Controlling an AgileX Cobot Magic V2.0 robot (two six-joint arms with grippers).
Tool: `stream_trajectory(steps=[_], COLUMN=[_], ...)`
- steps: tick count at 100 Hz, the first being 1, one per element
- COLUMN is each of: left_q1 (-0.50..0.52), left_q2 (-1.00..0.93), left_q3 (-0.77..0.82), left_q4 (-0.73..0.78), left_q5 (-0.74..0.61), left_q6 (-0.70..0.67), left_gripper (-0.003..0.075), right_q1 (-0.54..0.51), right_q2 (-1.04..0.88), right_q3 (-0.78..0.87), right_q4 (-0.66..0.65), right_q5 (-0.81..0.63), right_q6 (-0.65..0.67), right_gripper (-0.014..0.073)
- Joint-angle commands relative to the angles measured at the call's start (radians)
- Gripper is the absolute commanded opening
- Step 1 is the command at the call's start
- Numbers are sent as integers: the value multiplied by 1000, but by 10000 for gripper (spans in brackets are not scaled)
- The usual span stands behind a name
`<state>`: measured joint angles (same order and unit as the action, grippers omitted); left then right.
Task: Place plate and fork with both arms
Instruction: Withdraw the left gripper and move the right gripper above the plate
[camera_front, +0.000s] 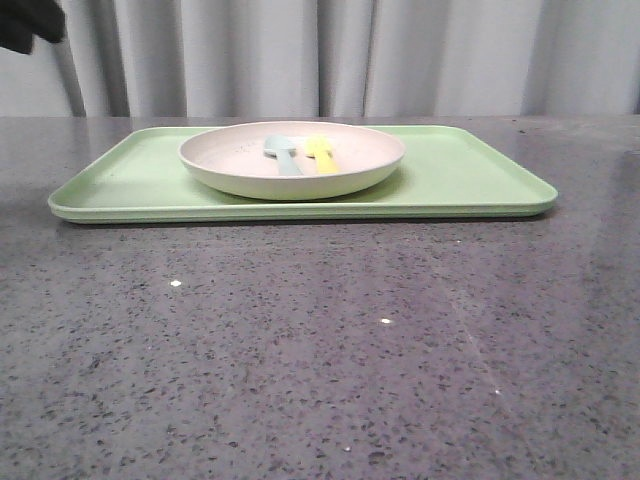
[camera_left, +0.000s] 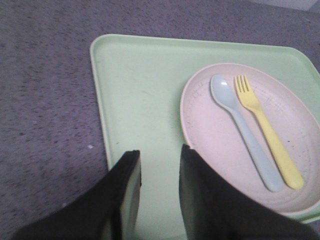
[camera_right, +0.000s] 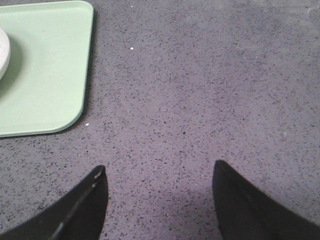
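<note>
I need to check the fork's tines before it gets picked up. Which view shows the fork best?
The left wrist view: the whole fork lies in sight on the plate, tines included, beside the blue spoon. The front view shows only a foreshortened yellow sliver over the plate's rim. The right wrist view misses it.

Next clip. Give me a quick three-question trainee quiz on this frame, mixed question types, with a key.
1. True or false: the fork lies in the plate beside the spoon.
2. What does the plate sit on? A) bare table B) tray C) a bowl
3. Fill in: the right gripper hangs over the ____, holding nothing.

Key: 1 true; 2 B; 3 table. The left gripper is also open, over the tray.
</note>
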<state>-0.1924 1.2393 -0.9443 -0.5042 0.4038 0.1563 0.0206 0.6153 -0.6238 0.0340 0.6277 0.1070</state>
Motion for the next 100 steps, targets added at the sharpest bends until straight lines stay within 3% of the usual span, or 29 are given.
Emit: stream_trajectory(steps=[1, 55, 100], left_q1=[26, 162, 181], left_q2=[-121, -562, -604], left_q3=[37, 209, 217], left_q4=[25, 247, 277], left_q5=[-60, 213, 251], left_q6=[-5, -44, -53], left_gripper=[188, 164, 156], right_q1=[25, 139, 282], right_q2=[9, 182, 496], right_q3=[-36, -280, -596], right_q4=[10, 14, 13], right_q5=[-55, 99, 136], right_q6=[-4, -4, -5], right_gripper=[467, 467, 467])
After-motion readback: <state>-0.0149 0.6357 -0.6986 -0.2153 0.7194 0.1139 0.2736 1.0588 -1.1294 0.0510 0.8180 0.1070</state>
